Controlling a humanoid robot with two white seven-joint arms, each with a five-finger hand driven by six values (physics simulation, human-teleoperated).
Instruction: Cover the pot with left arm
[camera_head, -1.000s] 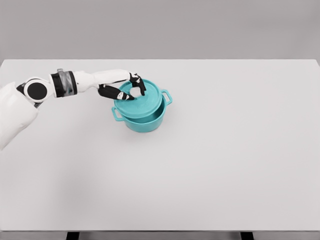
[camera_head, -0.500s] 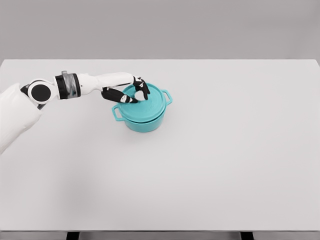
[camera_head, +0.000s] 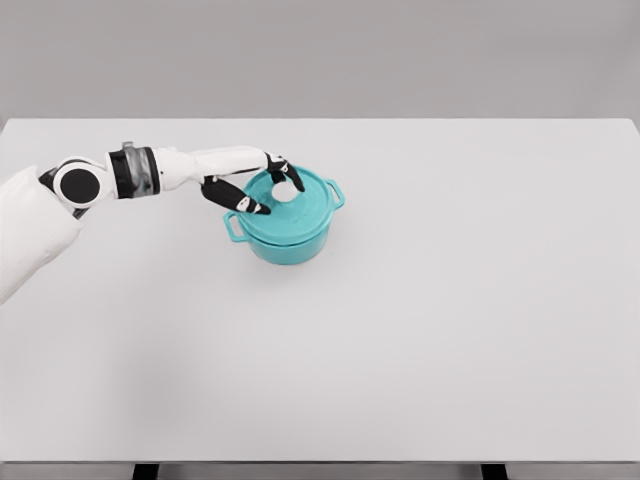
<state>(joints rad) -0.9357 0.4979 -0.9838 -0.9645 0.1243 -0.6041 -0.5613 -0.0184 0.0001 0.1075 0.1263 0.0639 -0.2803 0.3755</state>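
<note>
- I see the teal pot (camera_head: 288, 240) standing upright left of centre on the white surface (camera_head: 450, 330), toward the far side; its two side handles line up from near-left to far-right.
- The teal lid (camera_head: 300, 205) sits level on the rim, so the inside is hidden.
- My left hand (camera_head: 262, 186) is over the lid, fingers (camera_head: 250, 203) spread around the white knob (camera_head: 284, 193); I cannot tell whether they touch it.
</note>
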